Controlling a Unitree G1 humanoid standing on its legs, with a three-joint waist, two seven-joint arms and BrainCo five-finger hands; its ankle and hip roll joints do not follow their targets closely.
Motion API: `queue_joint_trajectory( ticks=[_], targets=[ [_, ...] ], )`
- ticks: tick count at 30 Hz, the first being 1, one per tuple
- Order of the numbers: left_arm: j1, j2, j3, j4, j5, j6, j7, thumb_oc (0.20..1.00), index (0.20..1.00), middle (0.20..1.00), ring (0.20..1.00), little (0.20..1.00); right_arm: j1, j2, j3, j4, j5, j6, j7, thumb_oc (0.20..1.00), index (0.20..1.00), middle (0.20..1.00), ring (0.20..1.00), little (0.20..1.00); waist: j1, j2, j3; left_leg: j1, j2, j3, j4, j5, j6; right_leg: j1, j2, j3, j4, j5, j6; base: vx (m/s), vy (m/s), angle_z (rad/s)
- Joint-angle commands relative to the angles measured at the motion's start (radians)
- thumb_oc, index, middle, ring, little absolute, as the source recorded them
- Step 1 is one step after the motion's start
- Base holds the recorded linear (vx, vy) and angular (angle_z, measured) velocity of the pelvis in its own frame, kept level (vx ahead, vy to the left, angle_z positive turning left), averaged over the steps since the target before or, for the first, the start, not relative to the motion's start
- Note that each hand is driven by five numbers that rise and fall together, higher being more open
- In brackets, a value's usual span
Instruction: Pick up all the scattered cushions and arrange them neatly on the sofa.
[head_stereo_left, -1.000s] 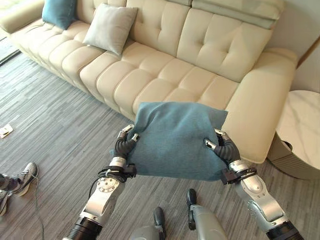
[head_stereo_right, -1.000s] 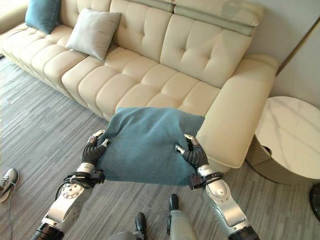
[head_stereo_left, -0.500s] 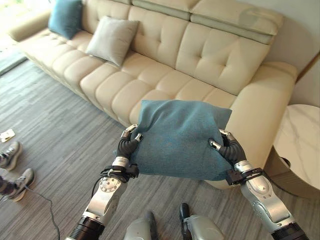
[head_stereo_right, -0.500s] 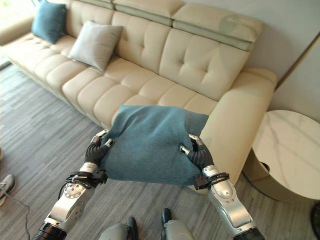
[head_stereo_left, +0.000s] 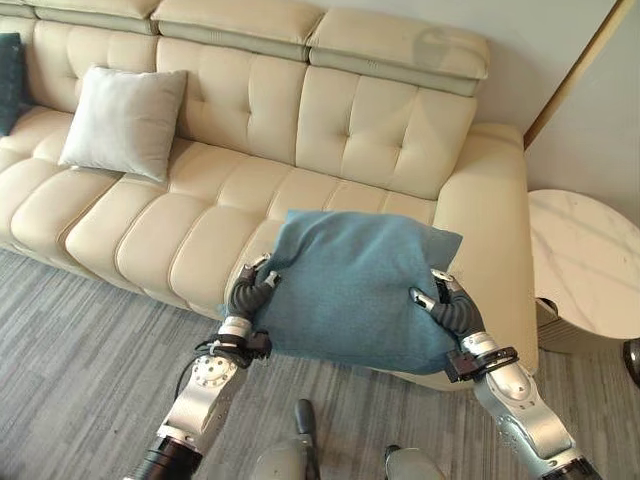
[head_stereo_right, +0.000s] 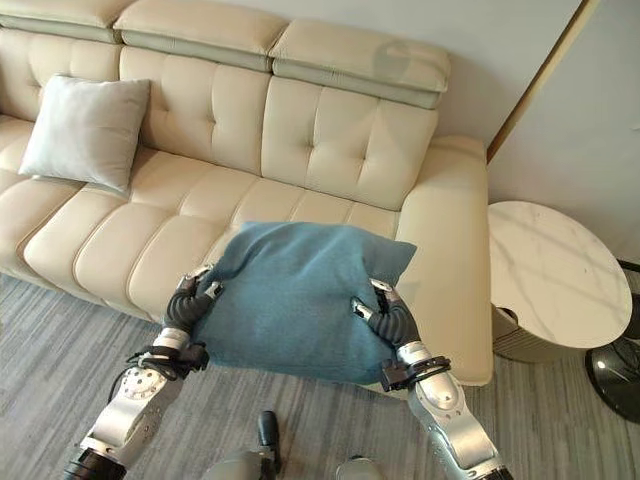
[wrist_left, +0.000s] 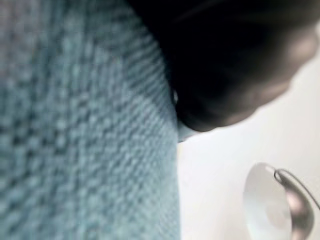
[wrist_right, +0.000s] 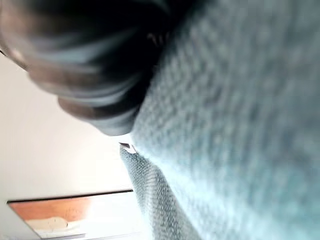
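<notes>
A teal cushion (head_stereo_left: 350, 290) is held in the air over the sofa's (head_stereo_left: 300, 190) front edge, gripped at 9 o'clock by the left hand (head_stereo_left: 248, 293) and at 3 o'clock by the right hand (head_stereo_left: 447, 308). A grey cushion (head_stereo_left: 122, 120) leans on the backrest at 10 o'clock. A round marble table (head_stereo_left: 585, 265) stands at 3 o'clock.

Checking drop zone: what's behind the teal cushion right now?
Behind the teal cushion, held between the left hand and right hand, is the sofa: its right-end seat and front edge. The covered seat patch can't be checked. A grey cushion sits further left.
</notes>
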Motion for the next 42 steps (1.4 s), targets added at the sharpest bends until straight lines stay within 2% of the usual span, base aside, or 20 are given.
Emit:
queue_joint_trajectory(
  ticks=[1,3,7,8,11,12,13,14,15,17,18,20,24,28,32,37,39,42],
  targets=[
    [-0.054,-0.056,-0.096,-0.167,0.020,-0.114,-0.066,0.200,0.200,0.200,0.200,0.200,-0.163,0.062,0.067,-0.117,0.043,-0.119,0.071,0.200,0.200,0.200,0.200,0.200,0.019,0.011,-0.048,0.046,0.089,0.014,0.036,-0.102,-0.111,0.041,0.063,-0.104,-0.170,0.163,-0.013,0.13,0.066,-0.69],
    [-0.045,-0.053,-0.090,-0.169,0.019,-0.116,-0.070,0.200,0.200,0.200,0.200,0.200,-0.168,0.064,0.073,-0.123,0.051,-0.119,0.078,0.200,0.200,0.200,0.200,0.200,0.014,0.017,-0.055,0.081,0.081,0.031,0.005,-0.111,-0.112,0.022,0.074,-0.163,-0.235,0.141,-0.025,0.16,0.058,-0.34],
    [-0.039,-0.057,-0.076,-0.163,0.014,-0.119,-0.066,0.200,0.200,0.200,0.200,0.200,-0.185,0.064,0.086,-0.113,0.068,-0.121,0.086,0.200,0.200,0.200,0.200,0.200,0.003,0.030,-0.052,0.138,0.077,0.055,-0.024,-0.132,-0.116,-0.061,0.070,-0.311,-0.319,0.159,-0.039,0.20,-0.035,-0.35],
    [-0.029,-0.066,-0.073,-0.160,0.023,-0.115,-0.081,0.200,0.200,0.200,0.200,0.200,-0.166,0.059,0.080,-0.118,0.064,-0.124,0.089,0.200,0.200,0.200,0.200,0.200,-0.006,0.025,-0.049,0.166,0.070,0.053,-0.008,-0.156,-0.118,-0.044,0.065,-0.330,-0.341,0.151,-0.038,0.26,-0.185,-0.36],
    [-0.021,-0.078,-0.076,-0.161,0.015,-0.114,-0.095,0.200,0.200,0.200,0.200,0.200,-0.140,0.042,0.067,-0.119,0.064,-0.129,0.092,0.200,0.200,0.200,0.200,0.200,-0.006,0.012,-0.066,0.158,0.066,0.052,0.040,-0.167,-0.143,0.016,0.073,-0.319,-0.408,0.159,-0.058,0.19,-0.193,0.42],
    [-0.019,-0.082,-0.082,-0.157,0.004,-0.111,-0.108,0.200,0.200,0.200,0.200,0.200,-0.123,0.022,0.049,-0.130,0.066,-0.129,0.091,0.200,0.200,0.200,0.200,0.200,-0.013,0.008,-0.078,0.154,0.082,0.053,0.101,-0.174,-0.164,0.057,0.080,-0.326,-0.439,0.152,-0.073,0.21,-0.210,0.43],
    [-0.025,-0.087,-0.081,-0.143,0.007,-0.108,-0.096,0.200,0.200,0.200,0.200,0.200,-0.110,0.006,0.032,-0.137,0.082,-0.128,0.081,0.200,0.200,0.200,0.200,0.200,-0.010,0.009,-0.074,0.131,0.098,0.007,0.195,-0.151,-0.181,0.095,0.098,-0.305,-0.459,0.136,-0.095,0.22,-0.133,0.16],
    [-0.026,-0.095,-0.073,-0.140,0.009,-0.107,-0.090,0.200,0.200,0.200,0.200,0.200,-0.102,0.000,0.021,-0.137,0.083,-0.126,0.083,0.200,0.200,0.200,0.200,0.200,-0.008,0.008,-0.079,0.112,0.097,-0.025,0.154,-0.172,-0.175,0.104,0.098,-0.286,-0.469,0.128,-0.093,0.17,-0.025,-0.02],
    [-0.025,-0.096,-0.071,-0.139,0.012,-0.107,-0.087,0.200,0.200,0.200,0.200,0.200,-0.101,-0.002,0.020,-0.135,0.083,-0.125,0.082,0.200,0.200,0.200,0.200,0.200,-0.005,0.006,-0.082,0.105,0.098,-0.038,0.136,-0.170,-0.176,0.109,0.096,-0.277,-0.472,0.126,-0.090,0.14,0.064,-0.11],
    [-0.033,-0.097,-0.071,-0.134,0.022,-0.108,-0.076,0.200,0.200,0.200,0.200,0.200,-0.091,0.001,0.013,-0.122,0.081,-0.124,0.076,0.200,0.200,0.200,0.200,0.200,0.004,0.001,-0.086,0.064,0.103,-0.078,0.091,-0.137,-0.184,0.118,0.091,-0.260,-0.475,0.124,-0.085,0.13,0.063,-0.43],
    [-0.041,-0.098,-0.070,-0.131,0.025,-0.111,-0.069,0.200,0.200,0.200,0.200,0.200,-0.089,0.001,0.012,-0.105,0.073,-0.123,0.070,0.200,0.200,0.200,0.200,0.200,0.008,0.004,-0.086,0.051,0.105,-0.107,0.071,-0.124,-0.184,0.121,0.093,-0.243,-0.472,0.116,-0.085,0.12,0.061,-0.58],
    [-0.038,-0.102,-0.071,-0.129,0.029,-0.110,-0.074,0.200,0.200,0.200,0.200,0.200,-0.083,0.003,0.010,-0.084,0.067,-0.118,0.068,0.200,0.200,0.200,0.200,0.200,0.008,0.015,-0.094,0.069,0.103,-0.122,0.034,-0.120,-0.178,0.127,0.098,-0.229,-0.462,0.102,-0.085,0.16,0.101,-0.61],
    [-0.044,-0.091,-0.077,-0.096,0.050,-0.104,-0.080,0.200,0.200,0.200,0.200,0.200,-0.102,0.012,0.008,0.001,0.007,-0.097,0.051,0.200,0.200,0.200,0.200,0.200,0.010,0.021,-0.109,0.108,0.074,-0.089,0.030,-0.135,-0.156,0.152,0.079,-0.193,-0.447,0.096,-0.078,0.22,0.155,-0.39],
    [-0.098,-0.079,-0.060,-0.029,0.082,-0.116,-0.035,0.200,0.200,0.200,0.200,0.200,-0.182,0.049,0.019,0.076,-0.016,-0.098,0.019,0.200,0.200,0.200,0.200,0.200,0.022,0.030,-0.114,0.122,0.051,-0.049,0.011,-0.150,-0.129,0.138,0.060,-0.160,-0.427,0.095,-0.058,0.12,0.106,-0.41],
    [-0.203,-0.084,-0.061,0.031,0.095,-0.138,0.037,0.200,0.200,0.200,0.200,0.200,-0.314,0.096,0.061,0.122,-0.021,-0.110,-0.026,0.200,0.200,0.200,0.200,0.200,0.030,0.042,-0.095,0.082,0.041,-0.029,0.006,-0.150,-0.115,0.066,0.053,-0.128,-0.410,0.105,-0.049,-0.04,0.067,-0.10],
    [-0.361,-0.076,-0.073,0.100,0.094,-0.178,0.115,0.200,0.200,0.200,0.200,0.200,-0.522,0.148,0.118,0.181,-0.025,-0.129,-0.089,0.200,0.200,0.200,0.200,0.200,0.044,0.057,-0.065,-0.030,0.032,-0.014,0.004,-0.133,-0.107,-0.075,0.053,-0.097,-0.389,0.133,-0.044,-0.13,0.057,-0.13],
    [-0.574,-0.053,-0.102,0.207,0.093,-0.211,0.198,0.200,0.200,0.200,0.200,0.200,-0.757,0.173,0.141,0.277,-0.043,-0.146,-0.171,0.200,0.200,0.200,0.200,0.200,0.060,0.063,-0.049,-0.123,0.029,-0.020,0.000,-0.110,-0.105,-0.171,0.052,-0.089,-0.385,0.156,-0.040,-0.14,0.023,-0.12],
    [-0.828,-0.017,-0.136,0.327,0.094,-0.240,0.268,0.200,0.200,0.200,0.200,0.200,-1.014,0.182,0.136,0.405,-0.062,-0.166,-0.255,0.200,0.200,0.200,0.200,0.200,0.077,0.072,-0.024,-0.185,0.030,-0.035,0.003,-0.093,-0.111,-0.231,0.046,-0.092,-0.379,0.166,-0.030,-0.05,-0.004,0.00]
  ],
)
